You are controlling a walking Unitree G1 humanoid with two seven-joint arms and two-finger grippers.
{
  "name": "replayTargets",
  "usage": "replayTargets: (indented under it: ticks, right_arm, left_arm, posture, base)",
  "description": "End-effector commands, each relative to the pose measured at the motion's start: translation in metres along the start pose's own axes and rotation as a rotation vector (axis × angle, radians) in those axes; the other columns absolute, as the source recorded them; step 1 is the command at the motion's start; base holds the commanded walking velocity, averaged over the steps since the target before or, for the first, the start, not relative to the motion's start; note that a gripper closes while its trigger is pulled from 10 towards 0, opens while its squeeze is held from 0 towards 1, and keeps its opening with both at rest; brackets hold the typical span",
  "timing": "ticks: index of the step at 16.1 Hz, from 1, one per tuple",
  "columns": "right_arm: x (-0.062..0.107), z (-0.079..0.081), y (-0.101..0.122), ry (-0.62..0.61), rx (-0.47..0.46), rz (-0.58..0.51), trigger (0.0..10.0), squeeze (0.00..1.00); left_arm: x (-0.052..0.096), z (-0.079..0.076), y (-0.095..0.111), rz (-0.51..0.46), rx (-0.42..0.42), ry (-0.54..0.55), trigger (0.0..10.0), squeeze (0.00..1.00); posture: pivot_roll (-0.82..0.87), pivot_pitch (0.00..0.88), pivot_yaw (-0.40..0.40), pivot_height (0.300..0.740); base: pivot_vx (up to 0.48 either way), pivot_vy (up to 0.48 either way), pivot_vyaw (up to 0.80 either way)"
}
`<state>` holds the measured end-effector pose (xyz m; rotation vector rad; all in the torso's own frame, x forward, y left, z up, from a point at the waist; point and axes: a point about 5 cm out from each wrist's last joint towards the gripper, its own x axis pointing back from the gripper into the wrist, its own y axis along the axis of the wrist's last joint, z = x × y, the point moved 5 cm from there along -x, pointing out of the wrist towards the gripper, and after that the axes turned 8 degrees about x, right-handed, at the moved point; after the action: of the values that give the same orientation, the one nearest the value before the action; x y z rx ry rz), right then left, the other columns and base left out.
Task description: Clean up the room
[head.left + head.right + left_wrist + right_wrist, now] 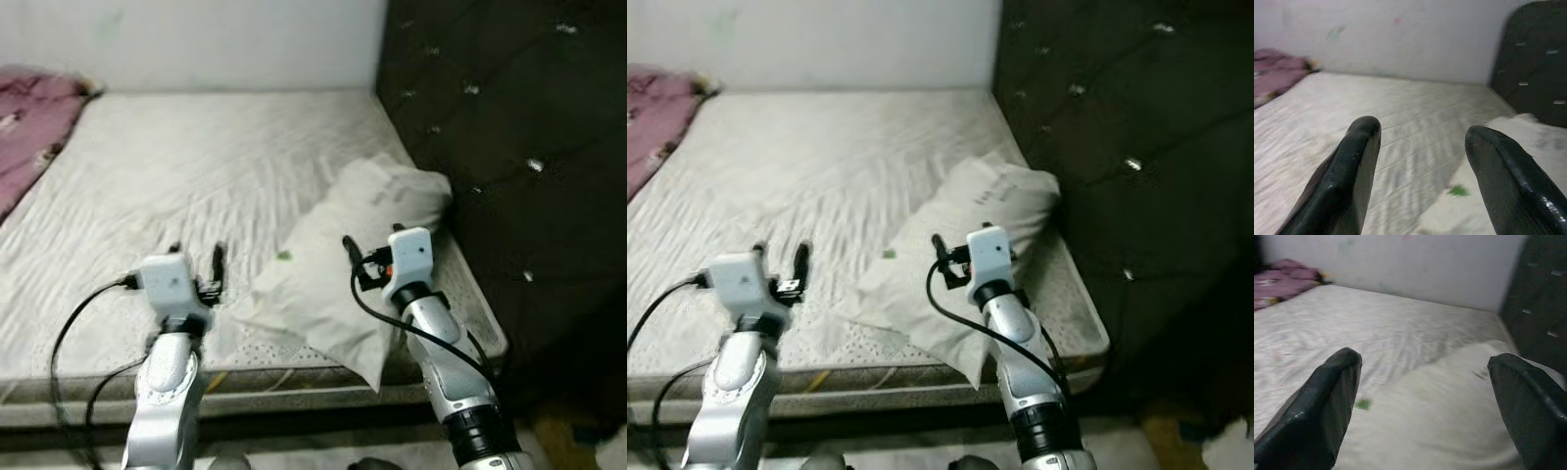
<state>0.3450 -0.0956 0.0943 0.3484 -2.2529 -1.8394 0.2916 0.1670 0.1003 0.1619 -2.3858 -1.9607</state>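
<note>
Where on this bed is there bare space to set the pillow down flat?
The widest free patch is the white mattress between the pink blanket at the left edge and the white pillow. The corner by the dark tufted headboard is crowded by the pillow and the open right gripper.

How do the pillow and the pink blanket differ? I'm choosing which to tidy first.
The pillow is white with a small green mark; the pink blanket is patterned. The pillow lies by the dark headboard, its corner hanging over the mattress edge, just ahead of the open right gripper; the blanket is bunched at the far left corner, beyond the open left gripper. Both rest on the mattress.
</note>
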Motion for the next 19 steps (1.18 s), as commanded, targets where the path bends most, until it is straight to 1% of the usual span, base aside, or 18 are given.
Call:
replayTargets:
  ticks: [1,2,3,4,5,6,7,8,9,10,11,12,14,15,16,17,19]
  right_arm:
    - [0.0,0.0,0.003,0.013,-0.008,-0.009,10.0,0.0]
    - [0.002,-0.001,0.001,0.027,-0.011,-0.005,10.0,0.0]
    - [0.004,-0.001,-0.006,0.055,-0.012,0.014,10.0,0.0]
    - [0.004,-0.001,-0.007,0.055,-0.01,0.017,10.0,0.0]
    - [0.002,0.005,-0.008,0.079,-0.004,0.02,10.0,0.0]
    - [-0.001,0.012,-0.006,0.111,0.007,0.01,10.0,0.0]
    - [-0.003,0.015,-0.005,0.124,0.011,0.003,10.0,0.0]
    - [-0.009,0.021,-0.001,0.137,0.008,-0.008,10.0,0.0]
    - [-0.012,0.023,0.001,0.141,0.008,-0.013,10.0,0.0]
    - [-0.019,0.028,0.008,0.15,0.006,-0.035,10.0,0.0]
    - [-0.021,0.028,0.01,0.151,0.008,-0.04,10.0,0.0]
    - [-0.024,0.028,0.014,0.146,0.003,-0.052,10.0,0.0]
    - [-0.025,0.024,0.018,0.134,0.006,-0.063,10.0,0.0]
    - [-0.022,0.021,0.016,0.126,0.012,-0.063,10.0,0.0]
    - [-0.017,0.021,0.012,0.125,0.024,-0.055,10.0,0.0]
    - [-0.01,0.021,0.003,0.119,0.027,-0.032,10.0,0.0]
    - [-0.003,0.021,-0.007,0.102,0.008,-0.004,10.0,0.0]
  left_arm:
    - [0.0,0.005,0.004,-0.021,-0.018,0.023,10.0,0.0]
    - [0.002,0.009,0.003,-0.023,-0.025,0.041,10.0,0.0]
    - [0.007,0.021,0.005,-0.033,-0.04,0.083,10.0,0.0]
    - [0.007,0.022,0.005,-0.033,-0.041,0.086,10.0,0.0]
    - [0.009,0.027,0.005,-0.035,-0.048,0.105,10.0,0.0]
    - [0.011,0.031,0.005,-0.039,-0.052,0.123,10.0,0.0]
    - [0.012,0.033,0.005,-0.04,-0.052,0.127,10.0,0.0]
    - [0.012,0.034,0.006,-0.049,-0.065,0.13,10.0,0.0]
    - [0.011,0.035,0.007,-0.053,-0.078,0.131,10.0,0.0]
    - [0.009,0.038,0.008,-0.059,-0.098,0.152,10.0,0.0]
    - [0.008,0.039,0.009,-0.059,-0.101,0.161,10.0,0.0]
    - [0.005,0.037,0.011,-0.071,-0.111,0.141,10.0,0.0]
    - [0.002,0.034,0.013,-0.078,-0.092,0.112,10.0,0.0]
    - [0.002,0.032,0.013,-0.085,-0.109,0.103,10.0,0.0]
    - [0.004,0.032,0.007,-0.067,-0.105,0.106,10.0,0.0]
    - [0.007,0.028,-0.003,-0.034,-0.094,0.1,10.0,0.0]
    - [0.007,0.021,-0.01,-0.008,-0.086,0.071,10.0,0.0]
  posture:
    - [0.06,0.0,-0.021,0.74]
    - [0.08,0.0,-0.032,0.74]
    - [0.1,0.0,-0.055,0.74]
    - [0.1,0.0,-0.055,0.74]
    - [0.13,0.0,-0.074,0.74]
    - [0.15,0.0,-0.087,0.74]
    - [0.16,0.0,-0.09,0.74]
    - [0.17,0.0,-0.099,0.74]
    - [0.18,0.0,-0.102,0.74]
    - [0.18,0.0,-0.102,0.74]
    - [0.18,0.0,-0.102,0.74]
    - [0.18,0.0,-0.094,0.74]
    - [0.17,0.0,-0.085,0.74]
    - [0.14,0.0,-0.072,0.74]
    - [0.14,0.0,-0.069,0.74]
    - [0.13,0.0,-0.054,0.74]
    - [0.11,0.0,-0.036,0.74]
  base:
    - [0.0,0.0,0.0]
    - [0.0,0.0,0.0]
    - [0.0,0.0,0.0]
    - [0.0,0.0,0.0]
    - [0.0,0.0,0.0]
    - [0.0,0.0,0.0]
    - [0.0,0.0,0.0]
    - [0.0,0.0,0.0]
    - [0.0,0.0,0.0]
    - [0.0,0.0,0.0]
    - [0.0,0.0,0.0]
    - [0.0,0.0,0.0]
    - [0.0,0.0,0.0]
    - [0.0,0.0,0.0]
    - [0.0,0.0,0.0]
    - [0.0,0.0,0.0]
    - [0.0,0.0,0.0]
